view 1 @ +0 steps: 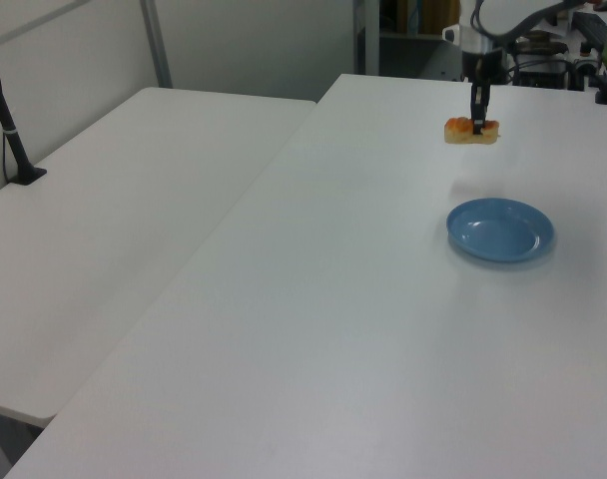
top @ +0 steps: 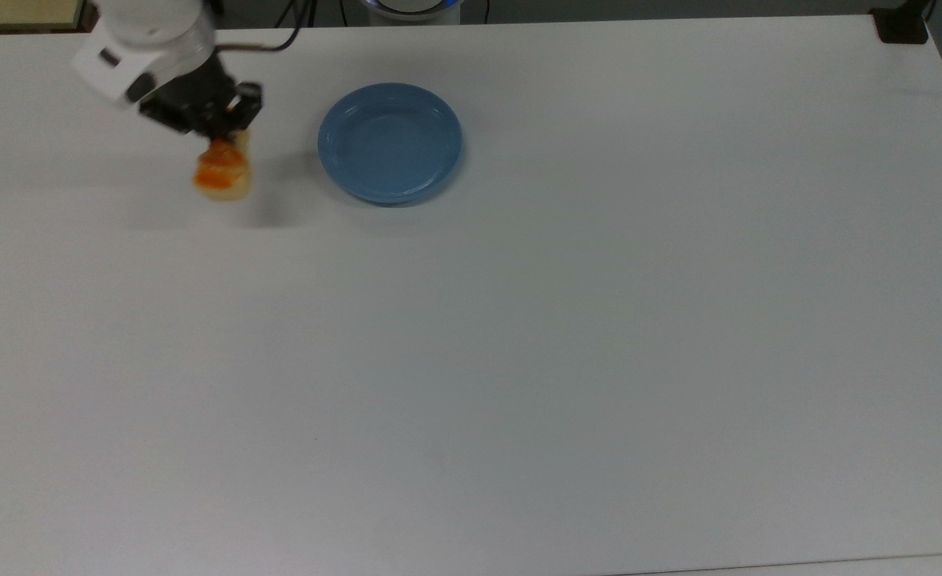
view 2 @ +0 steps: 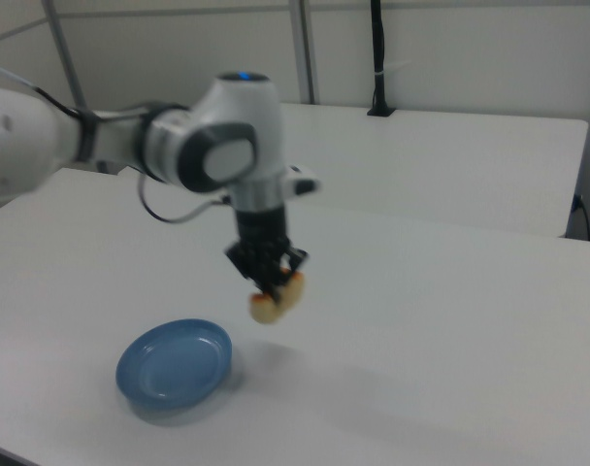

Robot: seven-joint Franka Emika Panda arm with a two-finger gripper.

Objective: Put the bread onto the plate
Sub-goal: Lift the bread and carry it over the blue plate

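Claw: the claw point(top: 213, 134) is hanging near the top view's upper left, its two dark fingers pinching the bread near its middle; in the left view the claw point(view 1: 477, 124) is pointing straight down, and in the right view the claw point(view 2: 272, 281) is sitting under a white and grey arm point(view 2: 208, 146).
Bread: the bread point(top: 222, 170) is being held up off the table, its shadow lying on the white surface beneath; in the left view the bread point(view 1: 471, 131) is hanging level above the far end of the table, and in the right view the bread point(view 2: 277, 300) is tilting from the fingers, above and to the right view's right of the plate.
Plate: the plate point(top: 390, 142) is lying flat and bare, just to the top view's right of the bread and apart from it; the plate point(view 1: 500, 230) is sitting nearer the camera than the bread in the left view, and the plate point(view 2: 175, 363) is resting low in the right view.
Table: the table point(top: 567, 336) is stretching white and open across the top view's middle, right and bottom; its far edge is running along the top of the top view.
Second table: a second table point(view 1: 114, 180) is standing alongside at the left view's left, a thin seam between the two.
Post: a black post point(view 1: 8, 125) is standing at the second table's far left edge.
Count: one claw, one bread, one plate, two tables.
Writing: no readable lettering can be made out.
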